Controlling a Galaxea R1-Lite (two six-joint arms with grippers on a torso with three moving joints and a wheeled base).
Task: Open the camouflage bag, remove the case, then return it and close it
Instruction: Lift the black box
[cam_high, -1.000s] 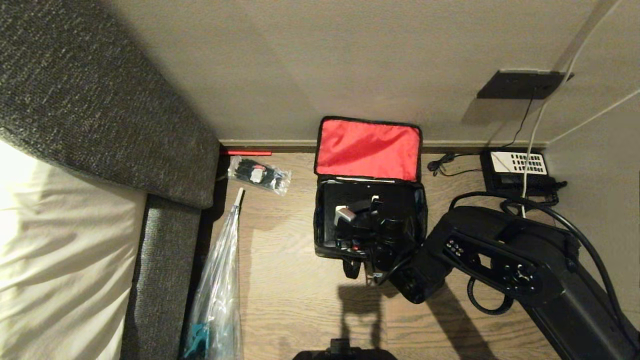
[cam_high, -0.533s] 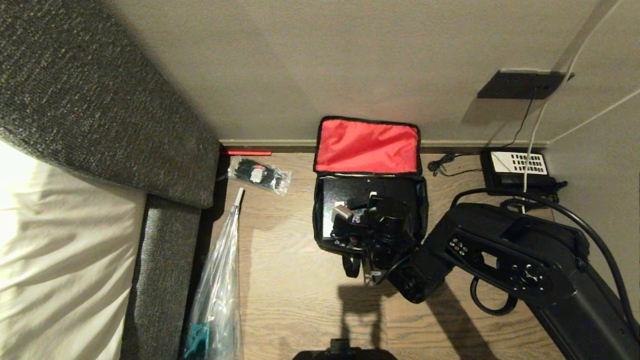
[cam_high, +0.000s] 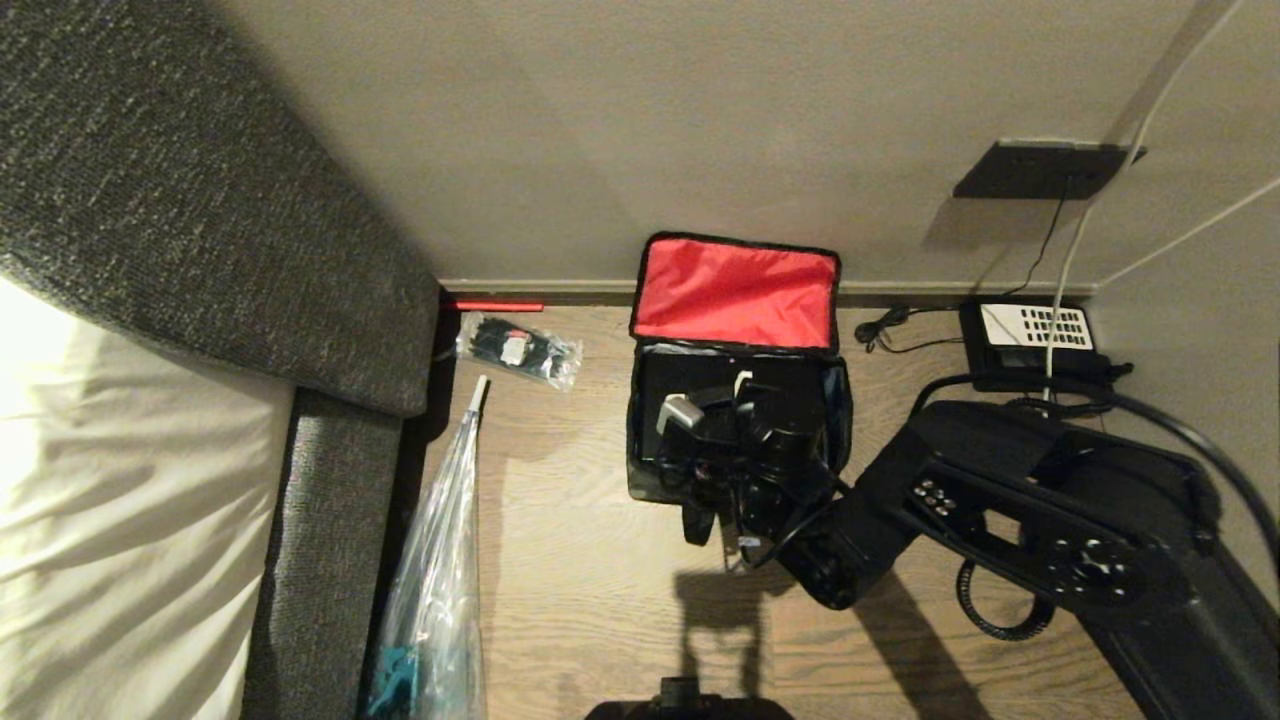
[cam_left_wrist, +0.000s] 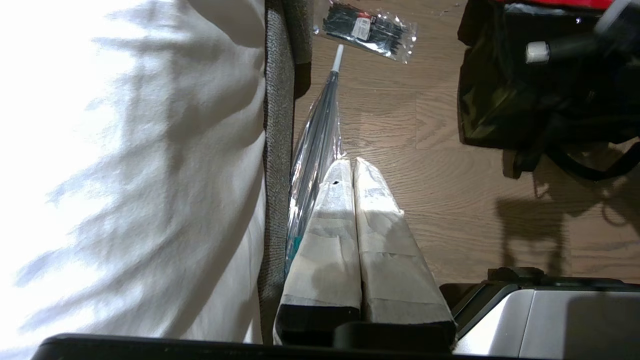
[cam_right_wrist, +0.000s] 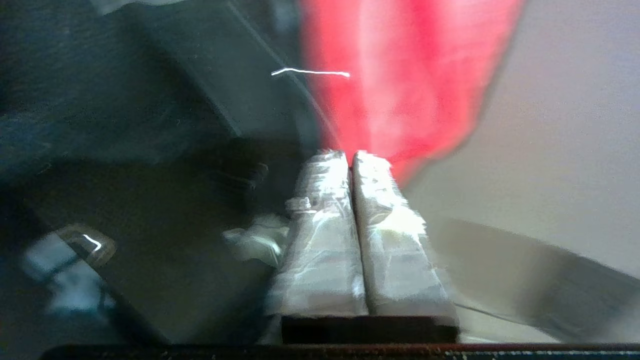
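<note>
The camouflage bag (cam_high: 640, 470) stands open on the wood floor against the wall, its red-lined lid (cam_high: 735, 290) leaning back. Inside lies the glossy black case (cam_high: 670, 385). My right gripper (cam_high: 741, 392) hangs over the bag's opening. In the right wrist view the right gripper (cam_right_wrist: 351, 155) is shut with nothing between its taped fingers, the case (cam_right_wrist: 150, 200) beside them and the lid (cam_right_wrist: 400, 75) beyond. My left gripper (cam_left_wrist: 350, 164) is parked, shut and empty, above the floor.
A grey sofa with a white cover (cam_high: 200, 250) fills the left. A plastic-wrapped umbrella (cam_high: 440, 560) and a clear packet of black items (cam_high: 518, 350) lie left of the bag. A black telephone (cam_high: 1035, 340), cables and a wall plate (cam_high: 1040, 168) are at the right.
The right gripper has moved a little toward the lid over the bag. The gripper's silver-white taped tip has shifted up and left with it. The left arm is still.
</note>
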